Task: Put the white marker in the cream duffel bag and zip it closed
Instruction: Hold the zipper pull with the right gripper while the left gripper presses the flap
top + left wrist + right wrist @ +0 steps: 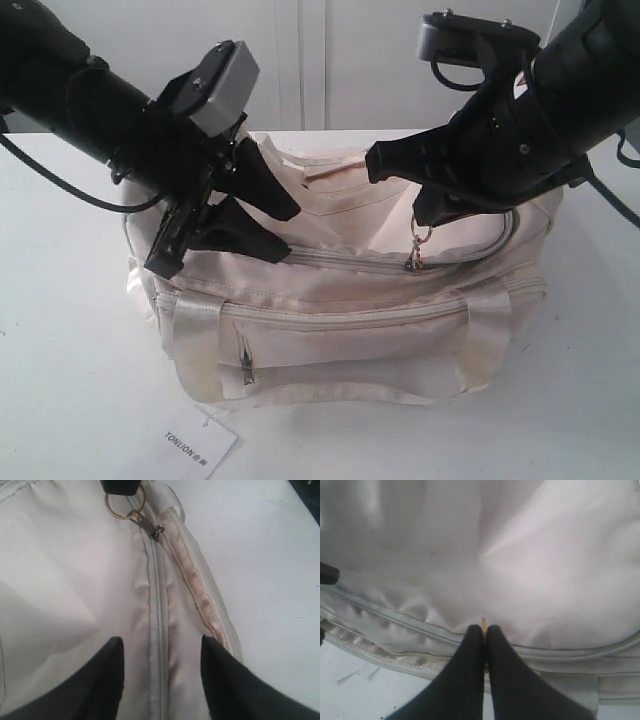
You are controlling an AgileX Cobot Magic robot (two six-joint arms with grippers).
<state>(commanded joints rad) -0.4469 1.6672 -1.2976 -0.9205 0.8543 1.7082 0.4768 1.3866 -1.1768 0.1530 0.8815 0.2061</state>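
Cream duffel bag (340, 330) is sitting in the middle of the white table (60, 400), filling the centre of the exterior frame, with its paper tag (198, 445) lying at the lower left. The main zipper (340, 262) is running across the top of the bag and is lying closed from the left side up to the slider (410, 264), right of centre. Past the slider the track is curving up toward the bag's right end and appears parted.

The right gripper (425, 212) is reaching in from the upper right, its jaws pressed together and pinching the pull ring (422, 236) that is hanging from the slider. A gold sliver of that ring (483, 622) is showing between its fingertips in the right wrist view.

The left gripper (285, 232) is coming in from the upper left over the bag's left end, jaws standing apart. In the left wrist view it (160, 650) is straddling the closed zipper line (159, 630). Whether its fingers are pressing the fabric I cannot tell.
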